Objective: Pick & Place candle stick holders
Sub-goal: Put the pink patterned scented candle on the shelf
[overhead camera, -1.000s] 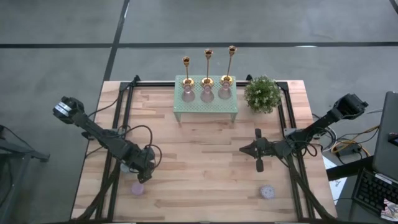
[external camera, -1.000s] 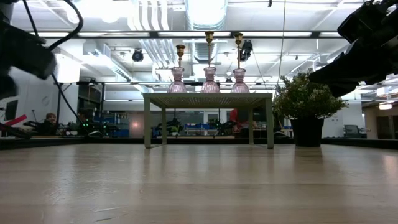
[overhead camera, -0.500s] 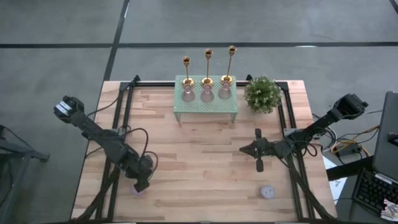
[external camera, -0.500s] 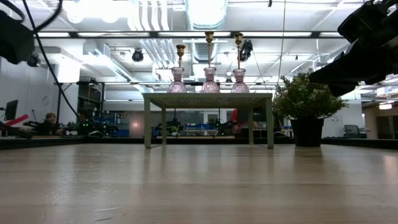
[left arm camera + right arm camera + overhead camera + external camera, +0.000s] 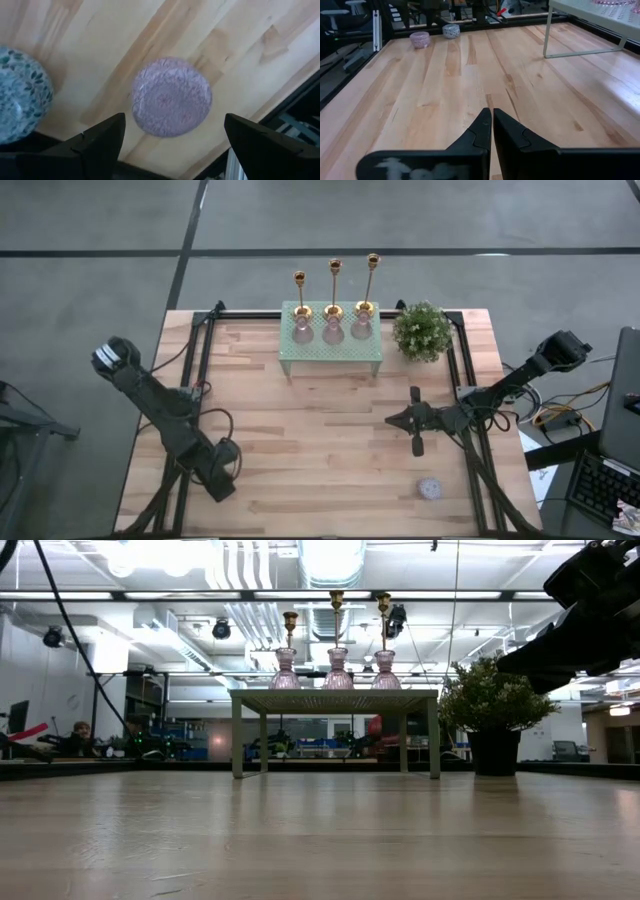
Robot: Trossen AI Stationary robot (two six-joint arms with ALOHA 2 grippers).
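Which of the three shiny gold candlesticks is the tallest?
The gold candlestick nearest the green potted plant is tallest. Its top stands above the middle one and the shortest one at the other end.

no readable text, no labels, no brand marks, no numbers, no signs

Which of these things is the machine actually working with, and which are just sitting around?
Part of the job:
- three gold candle stick holders standing in pink glass bases on the green stand
- pink glass dish

Just lying about:
- potted plant
- blue patterned dish
- small dish
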